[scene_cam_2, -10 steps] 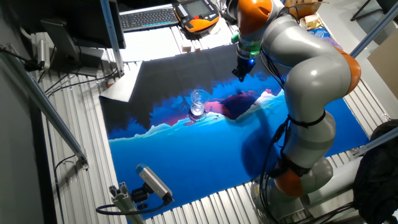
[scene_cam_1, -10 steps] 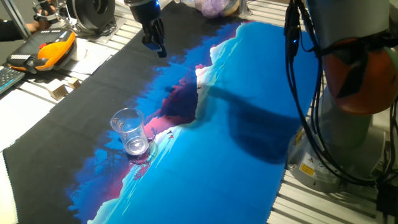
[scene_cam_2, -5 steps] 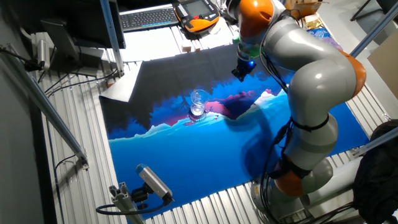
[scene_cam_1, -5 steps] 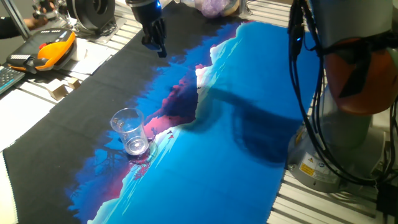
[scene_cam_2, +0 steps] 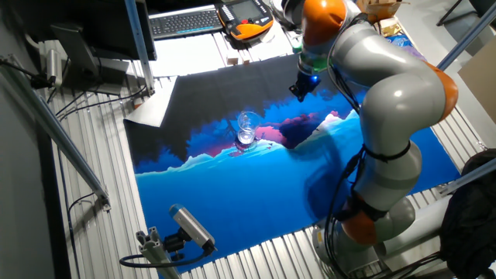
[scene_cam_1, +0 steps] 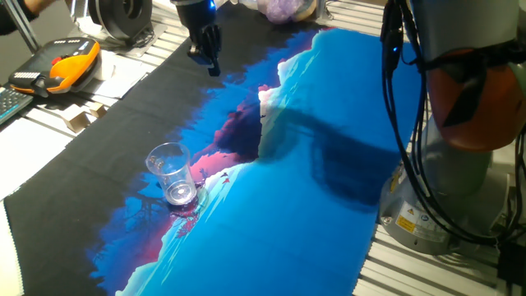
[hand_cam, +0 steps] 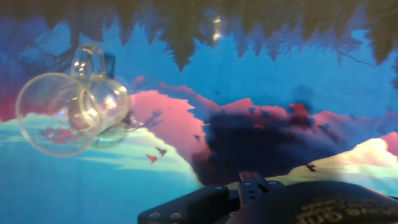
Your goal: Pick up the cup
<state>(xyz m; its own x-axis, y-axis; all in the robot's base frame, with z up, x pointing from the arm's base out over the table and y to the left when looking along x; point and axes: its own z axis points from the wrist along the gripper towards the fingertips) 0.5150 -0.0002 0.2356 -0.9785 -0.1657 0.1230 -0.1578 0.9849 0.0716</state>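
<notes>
The cup (scene_cam_1: 173, 174) is small, clear plastic with a thick base. It stands upright on the printed blue, pink and black cloth (scene_cam_1: 329, 123), near its front left part. From the other fixed view the cup (scene_cam_2: 248, 129) sits at the cloth's middle left. My gripper (scene_cam_1: 206, 61) hangs above the cloth's far black part, well away from the cup, its two dark fingers closed and holding nothing. Seen from the other side, the gripper (scene_cam_2: 297, 91) is to the right of the cup. The hand view has the cup (hand_cam: 74, 112) at left, fingertips at the bottom.
An orange and black handset (scene_cam_1: 70, 64) and small boxes lie off the cloth at the far left. A keyboard (scene_cam_2: 186, 20) sits behind the cloth. The arm's base (scene_cam_1: 460, 164) and hanging cables (scene_cam_1: 403, 99) stand at the right edge. A camera on a mount (scene_cam_2: 190, 229) sits near the front.
The arm's elbow has swung slightly to the right. The gripper has barely shifted above the cloth's far part. The cup has stayed in place.
</notes>
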